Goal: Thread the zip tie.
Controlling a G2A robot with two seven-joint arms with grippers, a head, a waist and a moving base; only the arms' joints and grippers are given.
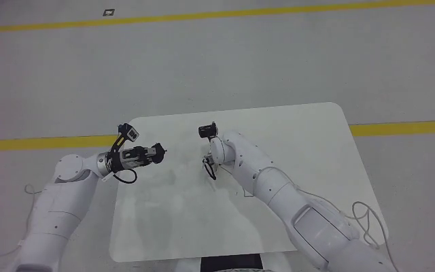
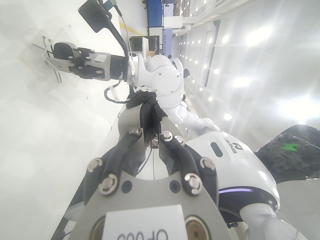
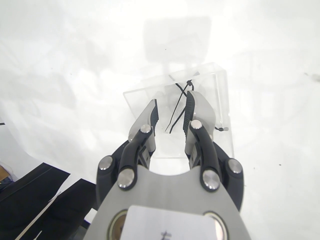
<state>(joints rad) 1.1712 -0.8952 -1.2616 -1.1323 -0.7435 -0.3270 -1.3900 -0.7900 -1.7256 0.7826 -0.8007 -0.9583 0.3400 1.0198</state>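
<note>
Thin black zip ties (image 3: 178, 106) lie crossed on a clear acrylic block (image 3: 220, 88) on the white table (image 1: 306, 136). My right gripper (image 3: 172, 97) is open, pointing down at the block with one finger on each side of the crossed ties. In the top view it (image 1: 207, 163) stands mid-table with its own black cable loop beside it. The left wrist view shows this gripper (image 2: 50, 57) over the block (image 2: 65, 36), with a tie (image 2: 58, 77) lying there. My left gripper (image 2: 147, 103) is shut, its dark pads pressed together, held above the table left of the block (image 1: 160, 151).
The table's left edge runs just under my left arm. Wide bare tabletop stretches right of and behind the block. Another zip tie head (image 3: 222, 129) pokes out at the block's side. Yellow floor tape (image 1: 204, 15) runs beyond the table.
</note>
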